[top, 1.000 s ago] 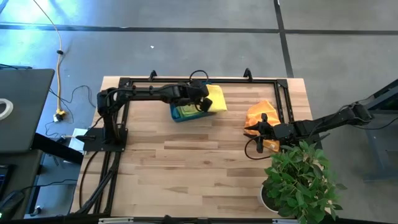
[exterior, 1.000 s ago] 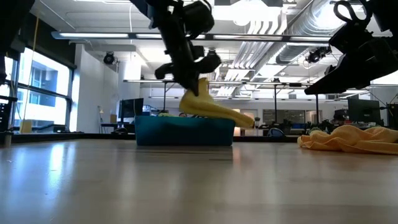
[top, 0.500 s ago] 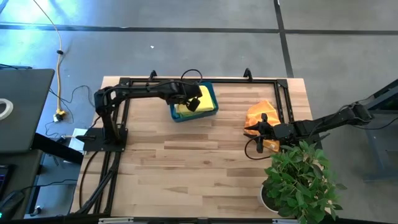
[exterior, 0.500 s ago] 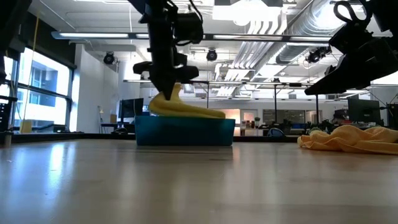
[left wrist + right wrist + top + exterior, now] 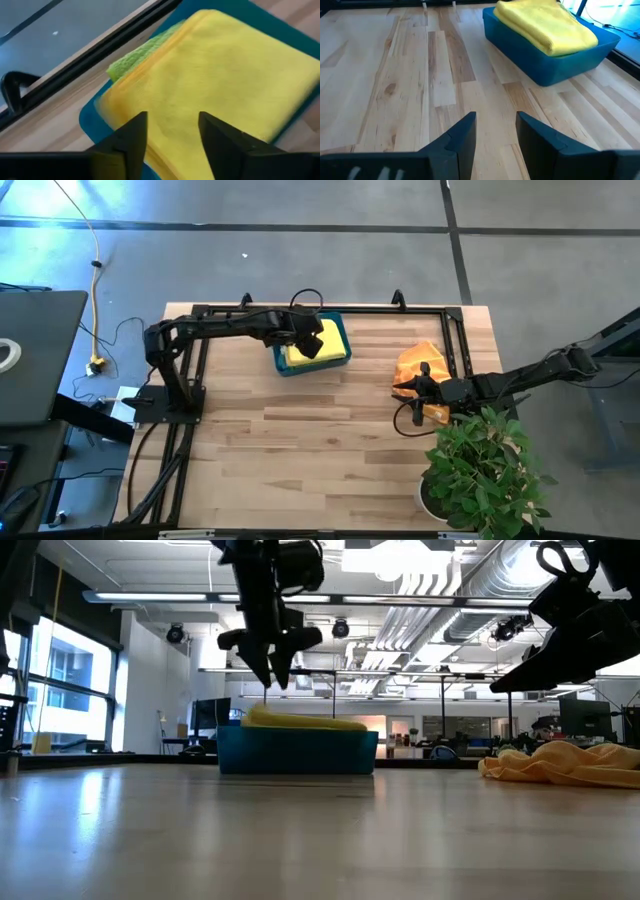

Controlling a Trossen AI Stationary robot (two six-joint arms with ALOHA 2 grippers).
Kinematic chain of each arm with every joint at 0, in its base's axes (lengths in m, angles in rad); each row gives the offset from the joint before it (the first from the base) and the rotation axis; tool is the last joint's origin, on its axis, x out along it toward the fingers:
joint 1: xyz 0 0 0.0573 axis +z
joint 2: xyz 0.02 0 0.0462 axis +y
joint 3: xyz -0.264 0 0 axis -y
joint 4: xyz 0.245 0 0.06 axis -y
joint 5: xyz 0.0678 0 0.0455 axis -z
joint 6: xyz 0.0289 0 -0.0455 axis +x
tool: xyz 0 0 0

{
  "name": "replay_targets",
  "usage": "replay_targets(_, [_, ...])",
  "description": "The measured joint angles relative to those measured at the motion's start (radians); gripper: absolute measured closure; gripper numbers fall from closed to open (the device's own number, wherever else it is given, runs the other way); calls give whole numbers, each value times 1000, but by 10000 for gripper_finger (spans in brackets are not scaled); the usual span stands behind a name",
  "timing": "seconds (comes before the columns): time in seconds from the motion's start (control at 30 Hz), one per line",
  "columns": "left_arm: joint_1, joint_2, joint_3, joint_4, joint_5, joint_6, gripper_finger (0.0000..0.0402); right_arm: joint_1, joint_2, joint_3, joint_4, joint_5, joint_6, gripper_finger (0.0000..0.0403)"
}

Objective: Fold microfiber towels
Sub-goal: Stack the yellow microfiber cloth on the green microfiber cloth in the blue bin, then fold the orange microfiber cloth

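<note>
A folded yellow microfiber towel [image 5: 322, 340] [image 5: 220, 85] lies flat on top of the stack in the teal bin [image 5: 343, 331] [image 5: 297, 753] at the table's far middle. A lime green towel [image 5: 135, 57] peeks out beneath it. My left gripper [image 5: 308, 345] [image 5: 271, 680] [image 5: 172, 117] hovers open just above the yellow towel, fingers pointing down, clear of it. A crumpled orange towel [image 5: 418, 358] [image 5: 565, 762] lies on the table at the far right. My right gripper [image 5: 418, 387] [image 5: 495, 130] waits open beside it, holding nothing.
A leafy potted plant [image 5: 482, 470] stands at the table's near right corner. A black frame rail [image 5: 320, 308] runs along the far edge behind the bin. Bare wood [image 5: 300, 450] stretches across the table's middle and near side.
My left gripper has carried the folded yellow towel from over the bin's right rim toward the table's left and laid it flat in the bin. It has then opened, let go and stayed just above it.
</note>
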Motion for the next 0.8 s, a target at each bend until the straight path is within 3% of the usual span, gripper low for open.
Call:
replay_targets(0.13, [-14, -39, 0, -20, 0, 58, 208, 0, 0, 0, 0, 0, 0, 272])
replay_targets(0.33, [-111, -44, 0, -28, 25, -6, 210, 0, 0, 0, 0, 0, 0, 272])
replay_targets(0.6, [-391, -30, 0, 67, 34, -5, 243, 0, 0, 0, 0, -5, -4, 272])
replay_targets(0.8, [-602, -30, 0, 287, -36, 74, 258, 0, 0, 0, 0, -6, 0, 272])
